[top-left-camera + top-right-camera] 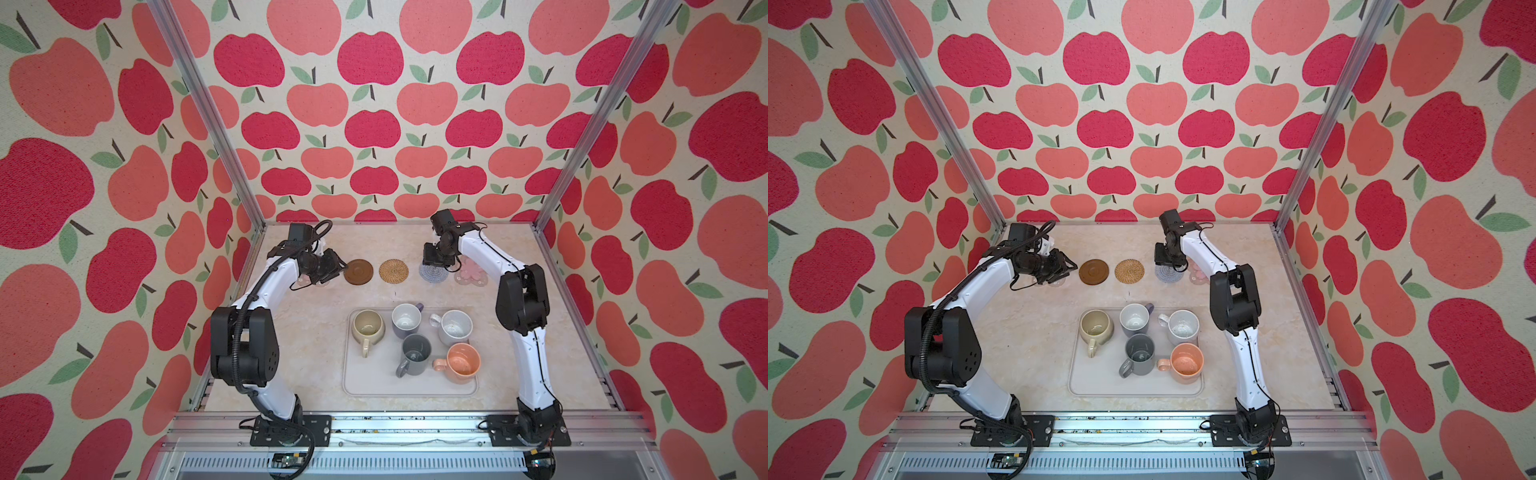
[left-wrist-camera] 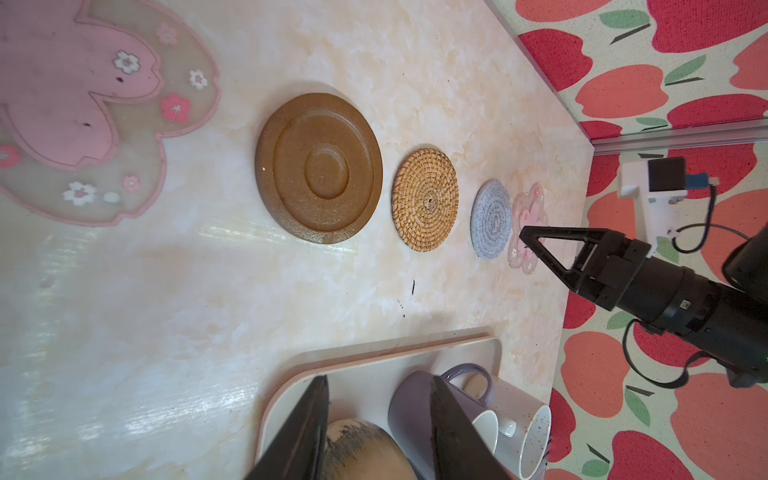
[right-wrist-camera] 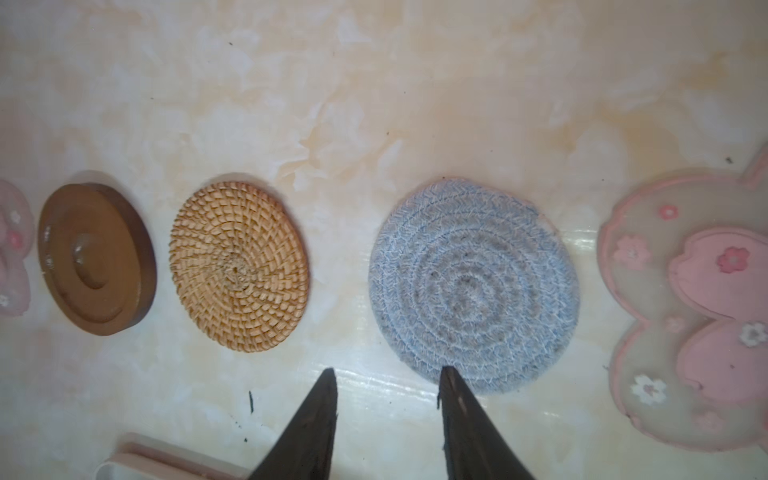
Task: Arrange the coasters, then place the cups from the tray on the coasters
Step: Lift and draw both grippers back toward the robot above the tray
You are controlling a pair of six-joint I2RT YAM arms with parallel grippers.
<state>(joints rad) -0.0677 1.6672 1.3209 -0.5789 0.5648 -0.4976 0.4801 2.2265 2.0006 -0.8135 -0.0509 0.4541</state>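
Right tool (image 3: 388, 370) sat part-open and empty, one tip over the grey-blue coaster (image 3: 473, 286) edge. Left tool (image 2: 379, 377) was part-open, empty, near the pink flower coaster (image 2: 75, 112).

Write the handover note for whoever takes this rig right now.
Left gripper: open, empty, near the left pink coaster.
Right gripper: open, empty, by the blue coaster.
Far row, five coasters: those two plus brown coaster, rattan coaster, right pink coaster.
Tray holds all five upright: beige mug, lavender mug, white mug, grey mug, peach mug.
Done: coasters look arranged.
Left: every mug onto a coaster.
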